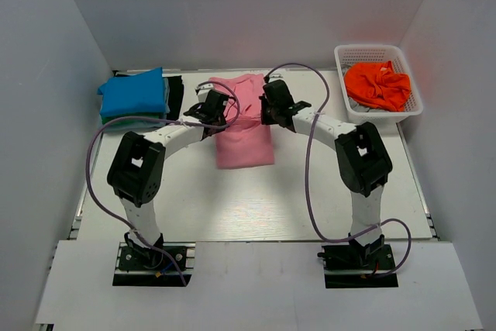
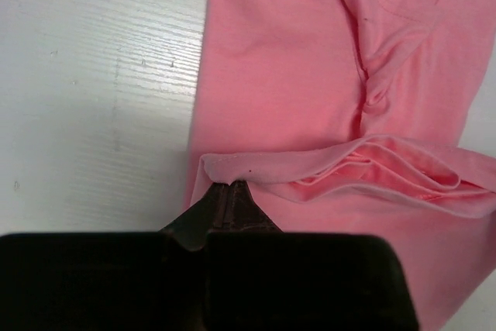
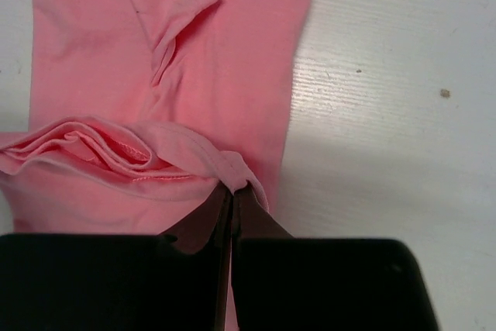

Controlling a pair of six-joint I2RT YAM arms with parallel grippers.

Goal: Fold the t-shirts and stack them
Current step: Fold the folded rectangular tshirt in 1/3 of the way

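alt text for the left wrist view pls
The left gripper, its dark fingers shut, pinches the folded edge of the light pink t-shirt. The shirt lies wrinkled across the right of the frame on the white table.

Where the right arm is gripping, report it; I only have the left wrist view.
Observer: The right jaws are shut on the opposite edge of the pink t-shirt.
Operator: Report the finished pile.
Observer: A folded blue t-shirt tops it, at the far left.
Operator: Name what's left to fold.
Observer: An orange t-shirt lies crumpled in the white basket, far right.
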